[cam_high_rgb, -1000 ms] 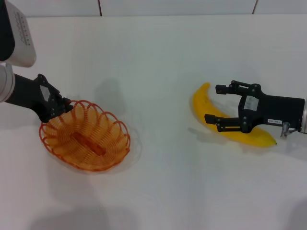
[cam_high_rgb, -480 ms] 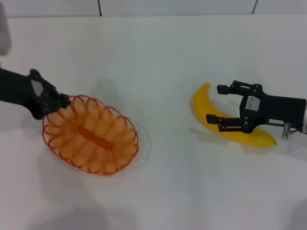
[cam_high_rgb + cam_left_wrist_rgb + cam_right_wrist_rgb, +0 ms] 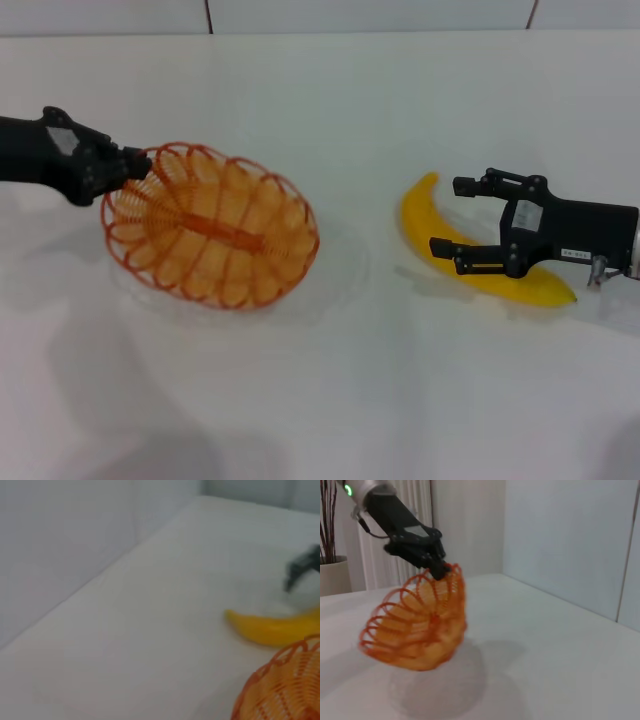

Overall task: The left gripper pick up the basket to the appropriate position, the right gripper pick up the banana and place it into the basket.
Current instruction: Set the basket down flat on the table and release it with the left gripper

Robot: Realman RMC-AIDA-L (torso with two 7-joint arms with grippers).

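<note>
1. Left tool point(image 3: 130, 165) clenched on the basket point(image 3: 212, 237) rim at its far-left edge — basket lifted off the desk point(image 3: 330, 400) and tilted, hanging from that one pinch, as the right wrist view shows.
2. Basket: light, stiff and woven, judging by how it holds shape from a single rim grip; liable to swing, so best set down flat near the banana point(image 3: 470, 250).
3. Right tool point(image 3: 458, 215) released, fingers spread, low over the banana's middle; contact cannot be told.
4. Banana lying on the desk, well apart from the basket.
5. Banana likely smooth, rigid, a bit slippery — best gripped across the thick middle, not the tapered ends.
</note>
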